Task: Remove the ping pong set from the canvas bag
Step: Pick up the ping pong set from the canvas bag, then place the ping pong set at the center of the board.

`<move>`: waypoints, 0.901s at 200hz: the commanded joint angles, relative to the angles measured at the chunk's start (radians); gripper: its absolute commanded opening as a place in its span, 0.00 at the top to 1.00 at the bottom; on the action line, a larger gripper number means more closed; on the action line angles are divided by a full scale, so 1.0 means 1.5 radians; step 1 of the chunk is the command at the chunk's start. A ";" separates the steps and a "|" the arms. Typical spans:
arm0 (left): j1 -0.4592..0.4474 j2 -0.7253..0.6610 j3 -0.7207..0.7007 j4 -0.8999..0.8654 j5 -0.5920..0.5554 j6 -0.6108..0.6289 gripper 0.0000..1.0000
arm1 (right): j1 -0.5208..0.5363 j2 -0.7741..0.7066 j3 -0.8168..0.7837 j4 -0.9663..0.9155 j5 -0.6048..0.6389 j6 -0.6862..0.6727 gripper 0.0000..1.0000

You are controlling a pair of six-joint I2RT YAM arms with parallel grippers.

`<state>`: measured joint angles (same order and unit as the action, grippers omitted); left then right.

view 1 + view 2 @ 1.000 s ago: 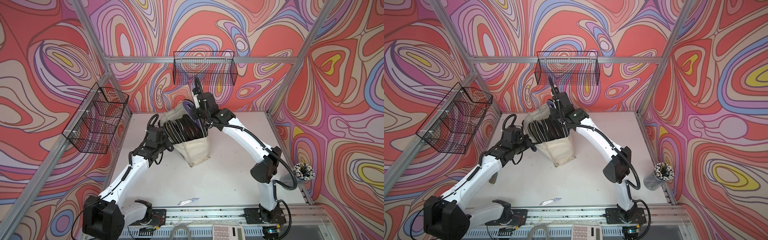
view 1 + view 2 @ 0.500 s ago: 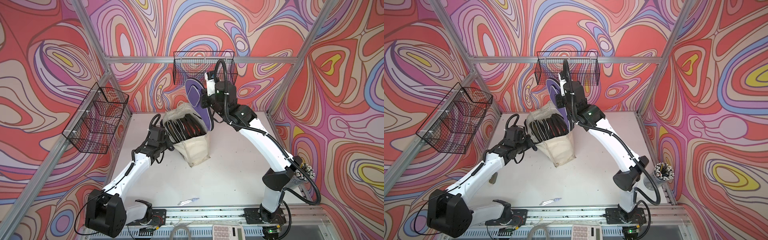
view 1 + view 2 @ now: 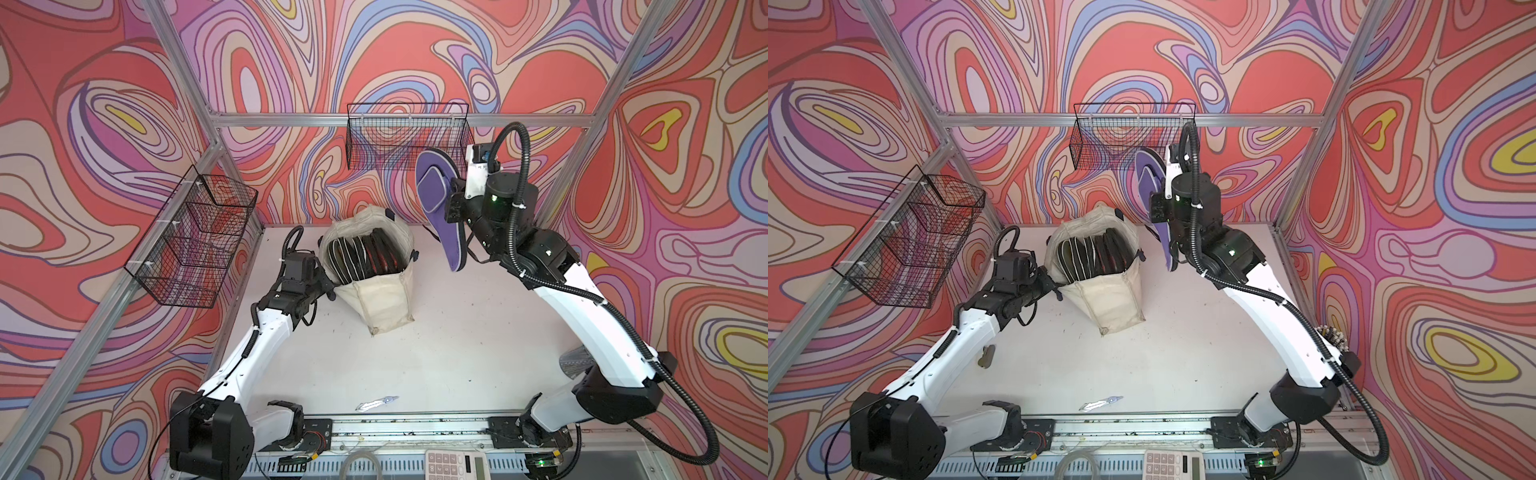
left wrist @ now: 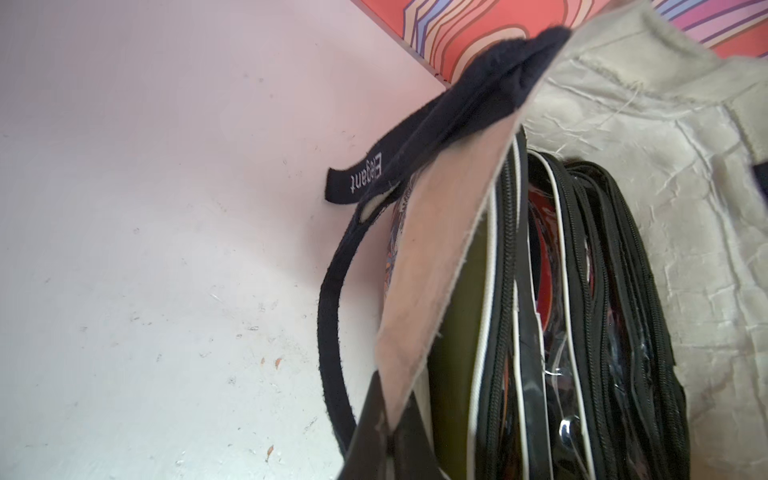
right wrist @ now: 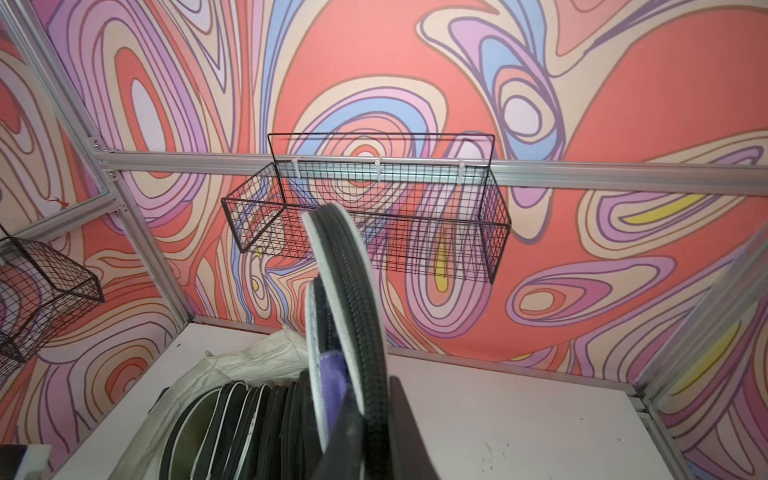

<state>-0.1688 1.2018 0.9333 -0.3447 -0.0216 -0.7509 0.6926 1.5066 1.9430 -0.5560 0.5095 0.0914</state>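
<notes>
Room is a box of aluminium frame with loud swirly walls in red, purple and blue. One wire basket point(image 3: 409, 137) hangs on the far wall and another wire basket point(image 3: 195, 237) on the left wall.

The surface point(image 3: 457, 332) is plain white and a bit scuffed. The canvas bag point(image 3: 386, 299) sits toward the far side, around the middle, with its mouth gaping open. It's stuffed with black zip cases point(image 3: 365, 257) standing on edge.

The left claw point(image 3: 328, 286) is pinched tight on the bag's left rim. In the wrist view the canvas edge runs right in between its fingers point(image 4: 374, 440), with a navy strap point(image 4: 332, 332) drooping beside it.

The right claw point(image 3: 451, 203) is clamped on the ping pong set point(image 3: 436, 195), a purple paddle-shaped case with a grey zip edge. It's held up in the air, fully out of the bag, above and to the right of it, in front of the far basket.

Near edge of the surface: a small shiny scrap point(image 3: 376, 403), and past the rail a calculator point(image 3: 457, 463). On the right side there's a mesh cup of pens point(image 3: 1331, 334), partly hidden by the right arm.
</notes>
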 commanded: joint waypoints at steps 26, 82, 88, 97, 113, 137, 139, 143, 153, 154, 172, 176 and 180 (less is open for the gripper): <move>0.034 -0.043 0.010 -0.042 -0.044 0.021 1.00 | -0.109 -0.050 -0.176 0.074 -0.040 0.082 1.00; 0.044 -0.081 0.005 -0.064 -0.055 0.024 1.00 | -0.196 -0.006 -0.340 0.243 -0.128 0.132 1.00; 0.044 -0.082 0.005 -0.065 -0.054 0.024 1.00 | -0.200 0.002 -0.351 0.264 -0.134 0.138 1.00; 0.045 -0.082 0.006 -0.069 -0.053 0.024 1.00 | -0.208 0.016 -0.368 0.297 -0.150 0.150 1.00; 0.045 -0.084 0.006 -0.071 -0.052 0.024 1.00 | -0.216 0.046 -0.382 0.347 -0.181 0.173 1.00; 0.044 -0.086 0.001 -0.069 -0.053 0.025 1.00 | -0.222 0.096 -0.404 0.433 -0.222 0.215 1.00; 0.045 -0.086 0.001 -0.067 -0.053 0.024 1.00 | -0.222 0.100 -0.405 0.441 -0.227 0.221 1.00; 0.045 -0.087 -0.002 -0.067 -0.052 0.024 1.00 | -0.224 0.110 -0.409 0.456 -0.236 0.229 1.00; 0.045 -0.085 -0.005 -0.062 -0.049 0.021 1.00 | -0.225 0.133 -0.417 0.495 -0.256 0.256 1.00; 0.045 -0.085 -0.005 -0.062 -0.049 0.021 1.00 | -0.225 0.135 -0.418 0.499 -0.257 0.258 1.00; 0.045 -0.081 -0.010 -0.059 -0.041 0.014 1.00 | -0.225 0.165 -0.433 0.572 -0.282 0.304 1.00; 0.045 -0.081 -0.011 -0.058 -0.040 0.014 1.00 | -0.225 0.181 -0.437 0.588 -0.287 0.314 1.00; 0.044 -0.082 -0.012 -0.058 -0.039 0.013 1.00 | -0.226 0.192 -0.441 0.604 -0.292 0.325 1.00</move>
<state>-0.1158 1.1011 0.9257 -0.4561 -0.0433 -0.7261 0.3592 1.7424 1.3079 0.1043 0.1535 0.4500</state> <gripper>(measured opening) 0.051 0.076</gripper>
